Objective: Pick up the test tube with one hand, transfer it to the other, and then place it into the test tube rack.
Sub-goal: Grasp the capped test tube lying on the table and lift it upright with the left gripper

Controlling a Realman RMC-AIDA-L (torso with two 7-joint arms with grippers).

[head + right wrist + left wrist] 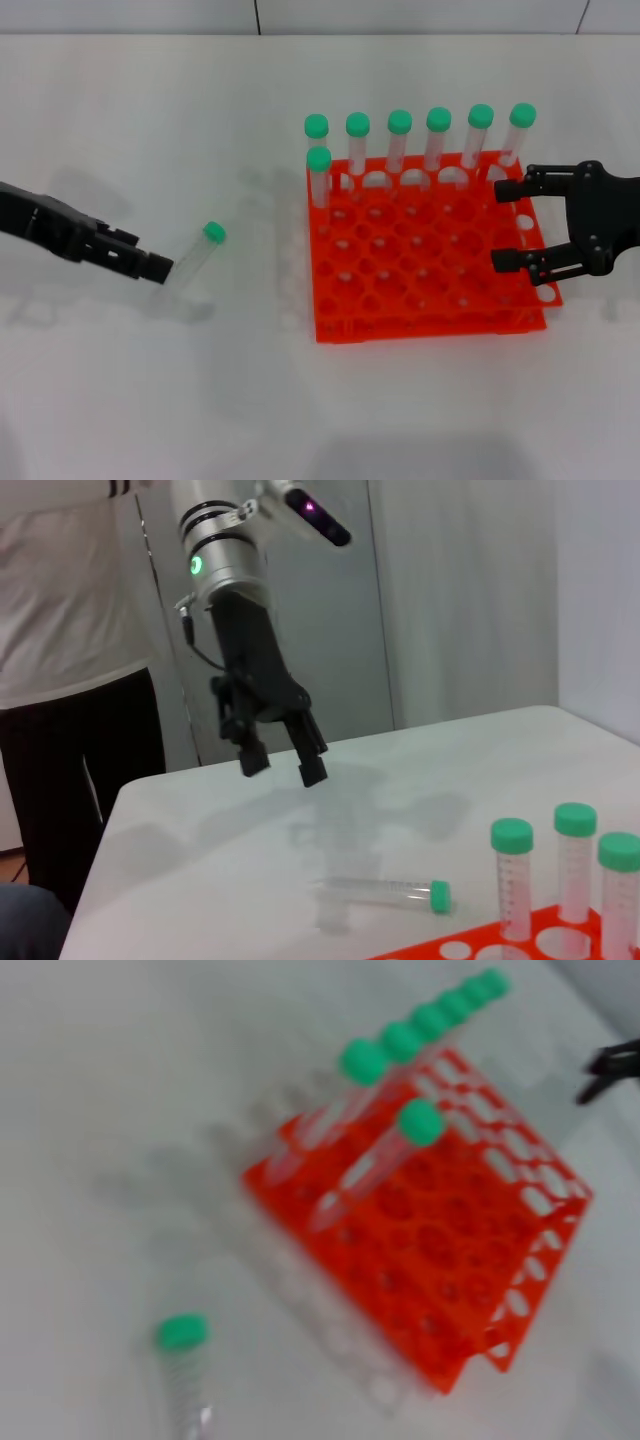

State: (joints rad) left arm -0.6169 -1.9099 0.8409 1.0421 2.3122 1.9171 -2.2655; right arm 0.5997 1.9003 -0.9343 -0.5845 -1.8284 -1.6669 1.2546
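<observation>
Test tube (196, 255) lies flat on bench (150, 400), left of orange rack (430, 250). My left tool (283, 763), fingers apart, hovers near tube's bottom end; I'd centre over mid-barrel, descend square. Right tool (515, 225) spread wide over rack's right edge

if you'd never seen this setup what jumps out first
The bright orange test tube rack right of centre on the white table, with seven green-capped tubes standing along its far edge and far left corner. Next, the lone test tube lying on the table left of it, the open left gripper poised above its clear end. The right gripper hangs open over the rack's right edge.
</observation>
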